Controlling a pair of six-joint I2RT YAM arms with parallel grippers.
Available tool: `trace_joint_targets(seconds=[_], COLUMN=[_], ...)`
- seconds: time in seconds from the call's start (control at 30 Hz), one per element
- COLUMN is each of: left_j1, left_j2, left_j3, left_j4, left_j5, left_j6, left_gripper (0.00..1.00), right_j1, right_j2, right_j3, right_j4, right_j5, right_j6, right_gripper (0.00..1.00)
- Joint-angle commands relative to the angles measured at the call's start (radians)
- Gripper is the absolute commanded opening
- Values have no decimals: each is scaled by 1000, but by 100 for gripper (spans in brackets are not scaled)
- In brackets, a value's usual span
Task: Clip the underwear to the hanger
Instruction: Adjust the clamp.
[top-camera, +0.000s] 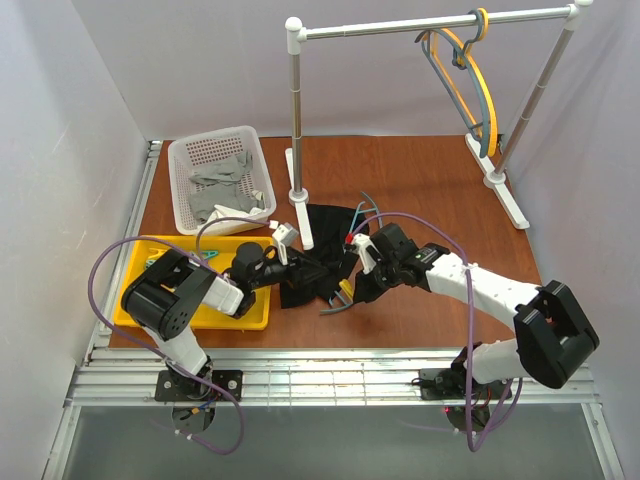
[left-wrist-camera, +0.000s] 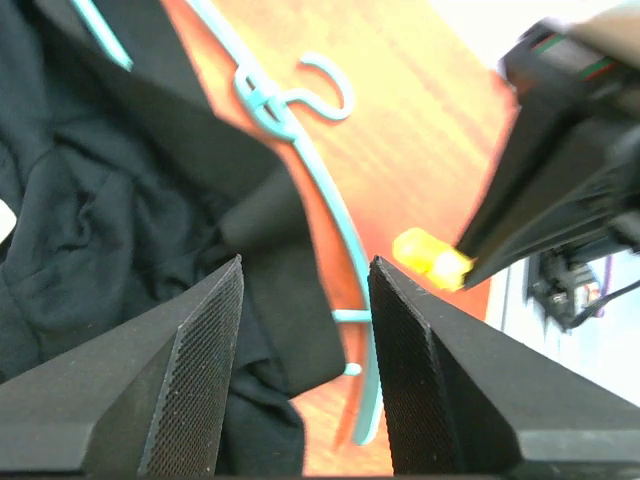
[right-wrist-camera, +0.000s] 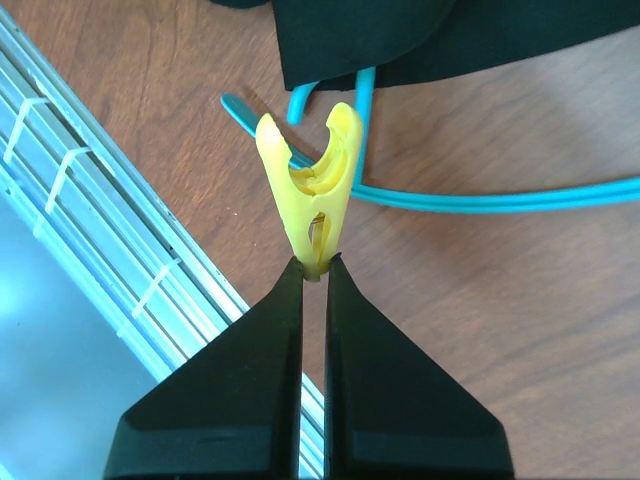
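Now the right tool (right-wrist-camera: 313, 262) pinches a yellow clip (right-wrist-camera: 310, 190); the left tool (left-wrist-camera: 306, 268) gapes empty, so the underwear (left-wrist-camera: 100, 200) may slip off the hanger (right-wrist-camera: 480, 204) before clipping.

Reddish-brown wooden table (top-camera: 420, 180) enclosed by plain white walls (top-camera: 200, 60) (left, rear, right); white garment rack (top-camera: 296, 130) stands upright at rear; lighting even.

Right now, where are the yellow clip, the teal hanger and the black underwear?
yellow clip (right-wrist-camera: 312, 190), right wrist view, the middle of its body.
hanger (left-wrist-camera: 262, 98), left wrist view, the twisted neck below the hook.
underwear (left-wrist-camera: 110, 220), left wrist view, the wrinkled middle of the fabric.
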Motion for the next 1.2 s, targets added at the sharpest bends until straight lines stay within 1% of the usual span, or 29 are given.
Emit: trace_joint_targets(seconds=[0.0, 0.17, 0.23, 0.27, 0.53, 0.67, 0.7, 0.8, 1.03, 1.17], left_j1=[-3, -17, -24, -29, -52, -71, -75, -83, -84, -84], left_j2=[-56, -56, -53, -50, -47, -28, -27, -21, 2, 22], left_j3=[-18, -10, 0, 8, 25, 14, 2, -18, -20, -38], left_j4=[98, 72, 41, -3, -111, -45, -1, 62, 95, 127], left_j5=[-10, -13, -13, -17, -20, 24, 38, 63, 112, 101], left_j6=[-49, -65, -69, -68, -46, -52, -63, -81, -100, -111], left_gripper=[46, 47, 47, 47, 47, 47, 47, 47, 46, 45], right_j1=[18, 34, 35, 35, 38, 38, 38, 40, 38, 38], right_j2=[35, 72, 89, 98, 124, 141, 150, 166, 173, 154], right_j3=[-2, 24, 33, 41, 78, 99, 102, 105, 111, 105], right_j4=[43, 70, 76, 86, 107, 124, 127, 150, 179, 188], right_j5=[-40, -59, -59, -59, -54, -70, -70, -80, -79, -80], right_j6=[-22, -32, -35, -35, -50, -55, -56, -56, -58, -58], right_gripper=[1, 1, 1, 1, 1, 1, 1, 1, 1, 1])
